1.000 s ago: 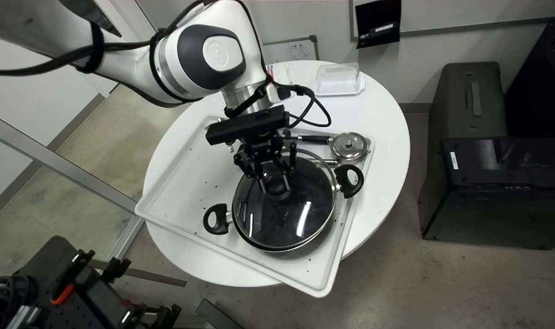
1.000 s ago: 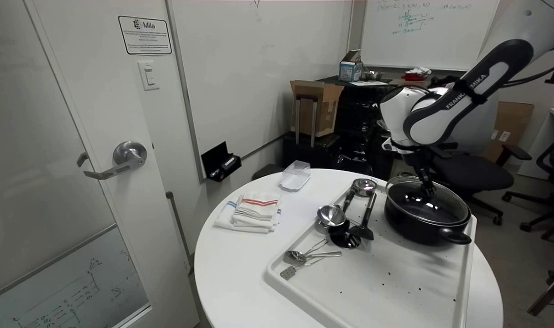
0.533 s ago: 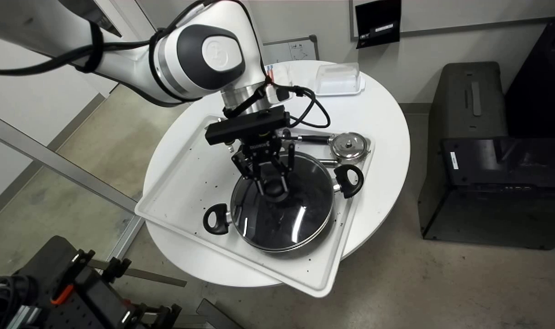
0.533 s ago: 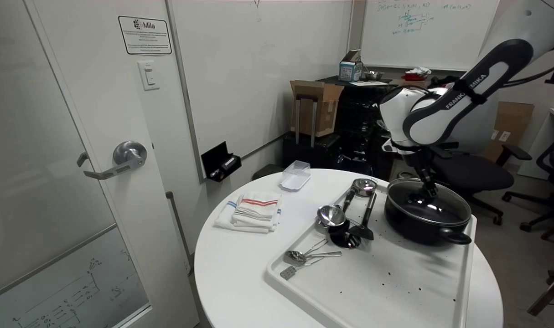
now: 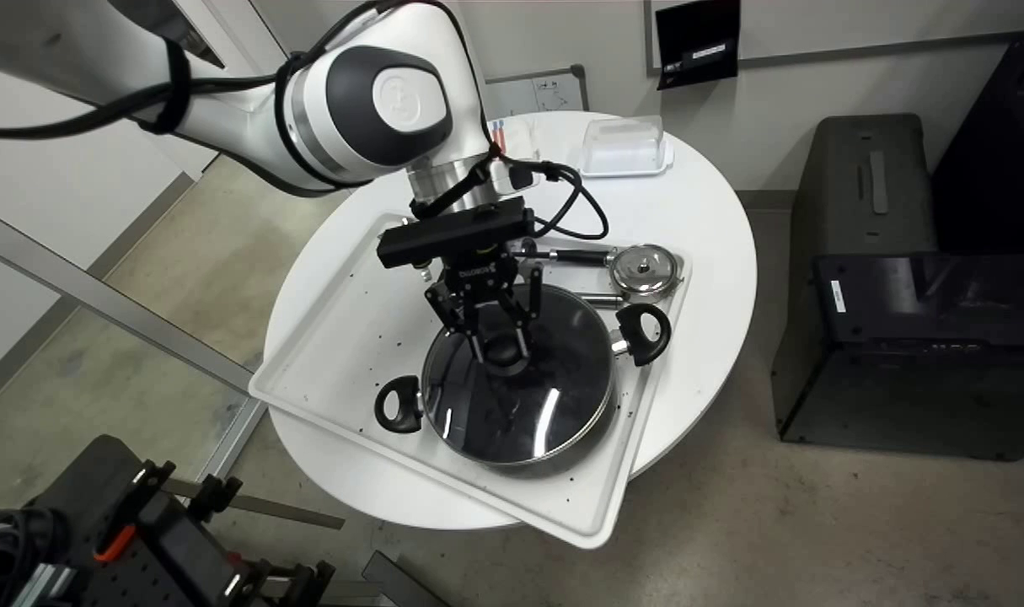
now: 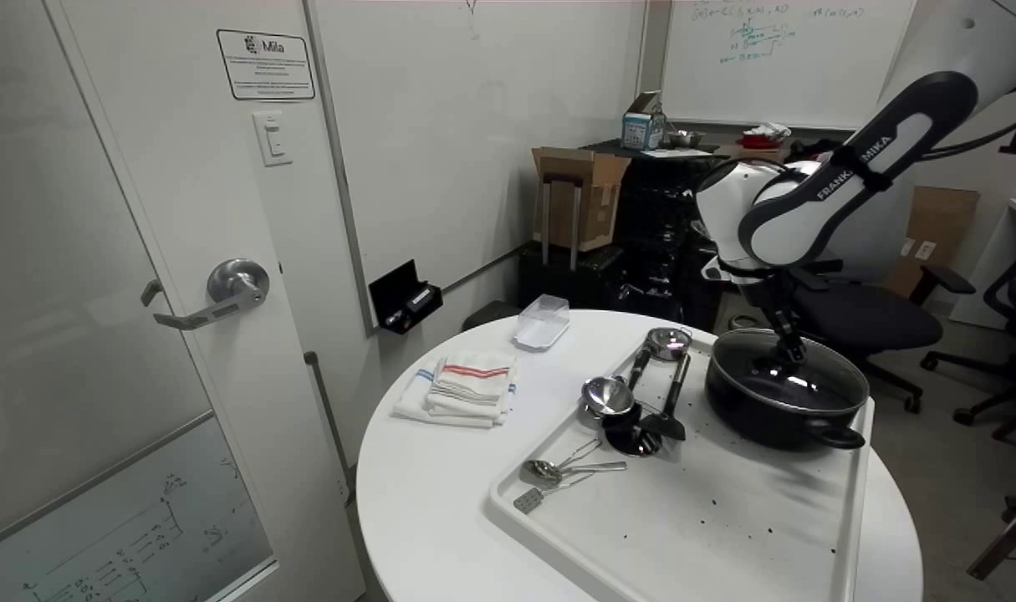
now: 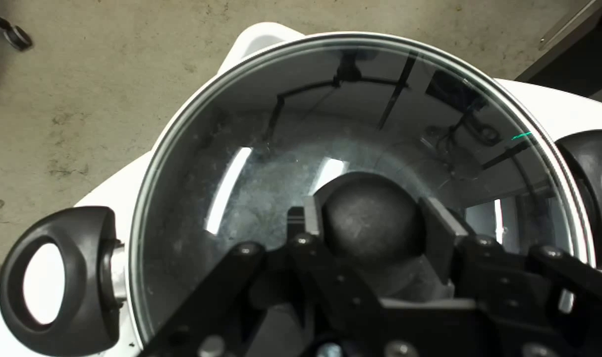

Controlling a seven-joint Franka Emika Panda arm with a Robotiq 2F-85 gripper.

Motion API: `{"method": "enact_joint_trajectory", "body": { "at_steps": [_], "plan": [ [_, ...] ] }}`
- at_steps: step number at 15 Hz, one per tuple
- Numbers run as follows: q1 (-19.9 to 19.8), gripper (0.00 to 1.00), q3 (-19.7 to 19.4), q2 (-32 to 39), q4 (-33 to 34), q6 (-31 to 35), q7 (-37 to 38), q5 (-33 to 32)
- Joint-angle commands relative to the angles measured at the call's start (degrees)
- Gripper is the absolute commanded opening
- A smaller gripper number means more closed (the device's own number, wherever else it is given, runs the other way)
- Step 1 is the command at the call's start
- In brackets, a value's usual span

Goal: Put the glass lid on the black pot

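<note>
The glass lid (image 5: 533,409) lies over the black pot (image 6: 754,418) in both exterior views, its metal rim near the pot's rim. In an exterior view the lid (image 6: 754,368) reaches slightly past the pot's edge on the near handle side. A thin gap under it cannot be ruled out. My gripper (image 5: 501,347) points down at the lid's centre. In the wrist view the gripper (image 7: 372,218) has a finger pad against each side of the dark round knob (image 7: 370,220). The pot's loop handles show on both sides, one clearly at left.
The pot stands on a white tray (image 6: 725,535) on a round white table (image 6: 428,502). Strainers (image 6: 608,395), a black spatula (image 6: 666,422) and small metal utensils (image 6: 549,472) lie beside it. Folded towels (image 6: 466,389) and a clear container (image 6: 543,322) are farther off.
The gripper and lid have shifted slightly together, leftward and down in one exterior picture, rightward and down in another. The lid's rim now lines up more closely with the pot.
</note>
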Motion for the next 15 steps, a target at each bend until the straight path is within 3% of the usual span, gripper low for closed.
{"method": "enact_joint_trajectory", "body": {
  "at_steps": [1, 5, 6, 7, 10, 15],
  "plan": [
    [-0.54, 0.26, 0.56, -1.13, 0.41, -2.65, -2.00, 1.64],
    [-0.56, 0.27, 0.55, -1.01, 0.66, -3.02, -2.01, 1.79],
    [-0.55, 0.76, 0.55, -1.01, 0.68, -3.08, -1.98, 1.81],
    [-0.55, 0.78, 0.55, -1.01, 0.72, -3.16, -1.97, 1.84],
    [-0.60, 0.97, 0.60, -1.25, 1.00, -4.37, -1.94, 1.92],
    [-0.54, 1.00, 0.63, -1.48, 1.38, -5.23, -1.75, 1.79]
  ]
}}
